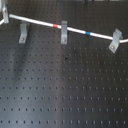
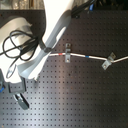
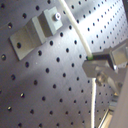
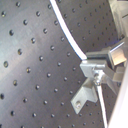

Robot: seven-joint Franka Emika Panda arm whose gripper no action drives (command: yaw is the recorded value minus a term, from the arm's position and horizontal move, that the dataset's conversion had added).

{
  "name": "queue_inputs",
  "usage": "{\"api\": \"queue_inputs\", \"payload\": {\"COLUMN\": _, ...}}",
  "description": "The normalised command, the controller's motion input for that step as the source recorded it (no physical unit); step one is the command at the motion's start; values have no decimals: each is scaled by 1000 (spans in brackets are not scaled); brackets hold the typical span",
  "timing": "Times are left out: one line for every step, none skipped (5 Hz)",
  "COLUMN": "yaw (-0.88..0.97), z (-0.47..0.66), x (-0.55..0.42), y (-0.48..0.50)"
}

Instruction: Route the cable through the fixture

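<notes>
Cable is what the claw is clenched on. In both wrist views the white cord runs straight into the grey fingers and comes out the other side, so we read it as gripped, not loose. In the first wrist view a small grey clip with a screw on its face sits on the black pegboard near the claw, and the cord passes beside it, not through it. In the second wrist view a grey bracket shows well away from the fingers. We cannot tell whether the cord touches it.

We take the upright clip in the middle of the row as our landmark. In the first exterior view the cord crosses the top of it. The red band lies just beside the upright clip toward the first exterior view's left, and the blue band lies a little farther off toward the first exterior view's right. Beyond the blue band, well apart from the upright clip, the cord meets the pale slanted clip.

On the other side of the upright clip stands the small slanted clip. The cord appears to pass over it, clear of its top, and runs off at the picture's edge.

In the second exterior view the white arm reaches down to the second exterior view's left of the upright clip and hides the small clip and the claw. Farther from the upright clip on that same side, loops of black wire lie by the arm.
</notes>
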Motion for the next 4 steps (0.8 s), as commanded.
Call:
{"api": "queue_inputs", "payload": {"yaw": 0, "z": 22, "x": 2, "y": -10}}
{"api": "queue_inputs", "payload": {"yaw": 0, "z": -71, "x": 339, "y": -358}}
{"api": "queue_inputs", "payload": {"yaw": 0, "z": -29, "x": 347, "y": -186}}
{"api": "queue_inputs", "payload": {"yaw": 0, "z": -3, "x": 195, "y": -97}}
